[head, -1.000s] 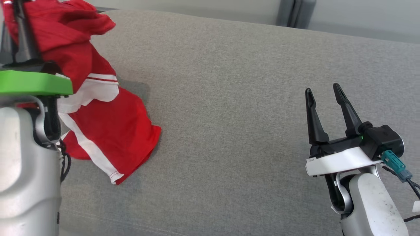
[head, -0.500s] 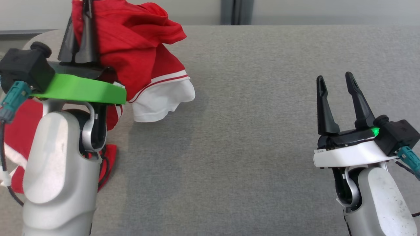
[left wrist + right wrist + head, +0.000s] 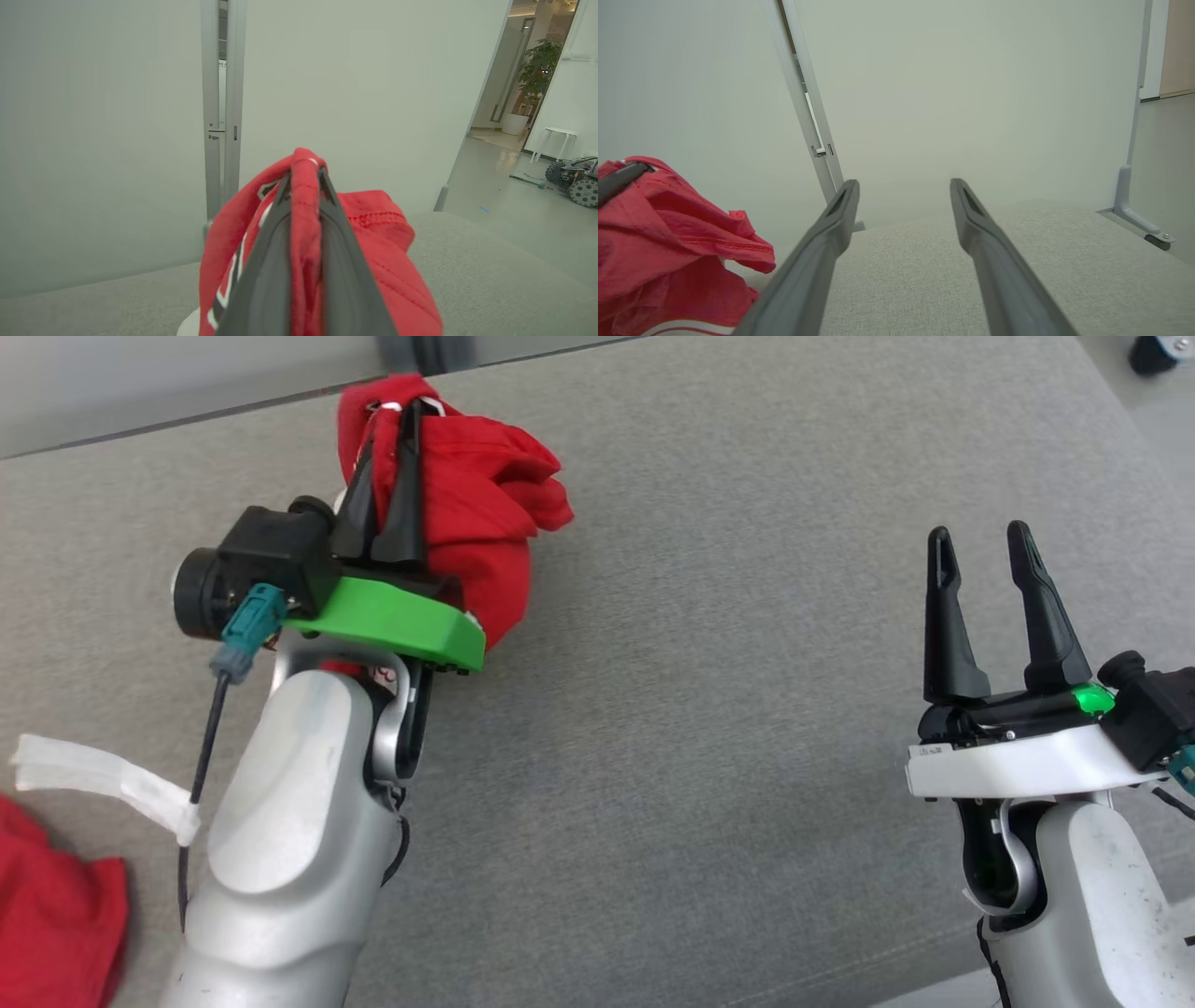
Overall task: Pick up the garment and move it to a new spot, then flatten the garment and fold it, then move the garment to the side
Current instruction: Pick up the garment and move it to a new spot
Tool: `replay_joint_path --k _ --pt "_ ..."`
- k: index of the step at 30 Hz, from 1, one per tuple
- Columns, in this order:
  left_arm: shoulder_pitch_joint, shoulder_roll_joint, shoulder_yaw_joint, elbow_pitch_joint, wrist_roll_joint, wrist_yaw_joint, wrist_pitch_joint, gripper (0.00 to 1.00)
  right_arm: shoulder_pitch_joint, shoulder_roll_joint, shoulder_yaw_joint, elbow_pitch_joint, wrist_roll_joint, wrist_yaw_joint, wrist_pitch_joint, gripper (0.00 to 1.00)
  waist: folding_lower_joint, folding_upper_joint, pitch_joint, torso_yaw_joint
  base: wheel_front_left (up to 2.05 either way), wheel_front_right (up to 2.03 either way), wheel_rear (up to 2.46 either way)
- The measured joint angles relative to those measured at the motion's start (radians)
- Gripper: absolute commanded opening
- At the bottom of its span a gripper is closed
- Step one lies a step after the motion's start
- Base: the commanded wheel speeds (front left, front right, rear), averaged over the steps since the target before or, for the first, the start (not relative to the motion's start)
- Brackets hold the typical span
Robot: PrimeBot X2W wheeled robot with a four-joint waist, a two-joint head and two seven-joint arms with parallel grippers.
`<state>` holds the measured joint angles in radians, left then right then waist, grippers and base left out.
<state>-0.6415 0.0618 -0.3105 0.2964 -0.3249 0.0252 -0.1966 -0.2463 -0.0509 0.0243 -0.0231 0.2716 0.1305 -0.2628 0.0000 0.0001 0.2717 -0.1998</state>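
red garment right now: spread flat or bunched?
Bunched. The garment hangs as a crumpled wad, pinched in the shut left gripper over the grey surface. Cannot tell whether its lower end touches the surface.

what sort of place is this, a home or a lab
Likely an office or lab, not a home: pale partition walls with a metal frame, a potted plant, and a wheeled machine on the floor.

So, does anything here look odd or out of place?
The red fabric garment is a crumpled bunch pinched in the left gripper. A white tape strip sticks out from that arm's black cable. More red cloth lies apart, lower left.
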Motion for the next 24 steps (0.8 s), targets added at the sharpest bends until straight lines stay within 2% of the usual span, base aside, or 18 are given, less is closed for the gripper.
replay_joint_path --k 4,5,6,7,10,13,17,20,24 --pt "-0.018 -0.009 -0.053 0.057 -0.011 0.021 -0.027 0.00 0.001 0.000 0.002 0.001 0.016 0.000 0.000 1.00 0.0000 0.0000 0.023 -0.065 0.00 0.00 0.00" --pt "-0.018 -0.009 -0.076 0.071 -0.016 0.025 -0.034 0.07 0.002 0.000 0.004 0.001 0.017 0.000 0.000 1.00 0.0000 0.0000 0.030 -0.081 0.00 0.00 0.00" --pt "-0.018 -0.012 -0.099 0.085 -0.017 0.028 -0.041 0.62 0.003 0.000 0.007 0.002 0.018 0.000 0.000 1.00 0.0000 0.0000 0.036 -0.096 0.00 0.00 0.00" --pt "-0.017 -0.012 -0.130 0.095 -0.028 0.028 -0.043 1.00 0.005 0.000 0.010 0.003 0.020 0.000 0.000 1.00 0.0000 0.0000 0.041 -0.109 0.00 0.00 0.00" --pt "-0.008 -0.014 -0.212 0.109 -0.072 0.030 -0.051 1.00 0.008 0.000 0.010 0.009 0.025 0.000 0.000 1.00 0.0000 0.0000 0.053 -0.136 0.00 0.00 0.00" --pt "-0.006 -0.016 -0.249 0.117 -0.101 0.046 -0.060 1.00 0.009 0.000 0.007 0.010 0.023 0.000 0.000 1.00 0.0000 0.0000 0.058 -0.135 0.00 0.00 0.00" --pt "-0.008 -0.013 -0.220 0.117 -0.100 0.072 -0.064 1.00 0.008 0.002 0.004 0.012 0.008 0.000 0.000 1.00 0.0000 0.0000 0.058 -0.109 0.00 0.00 0.00" --pt "-0.009 0.013 -0.170 0.057 -0.040 0.088 -0.066 1.00 0.008 0.001 -0.001 0.014 -0.004 0.000 0.000 1.00 0.0000 0.0000 0.051 -0.078 0.00 0.00 0.00" --pt "0.043 0.049 -0.100 0.008 0.001 0.086 -0.067 1.00 0.011 0.001 -0.002 0.023 -0.029 0.000 0.000 1.00 0.0000 0.0000 0.031 -0.022 0.00 0.00 0.00"
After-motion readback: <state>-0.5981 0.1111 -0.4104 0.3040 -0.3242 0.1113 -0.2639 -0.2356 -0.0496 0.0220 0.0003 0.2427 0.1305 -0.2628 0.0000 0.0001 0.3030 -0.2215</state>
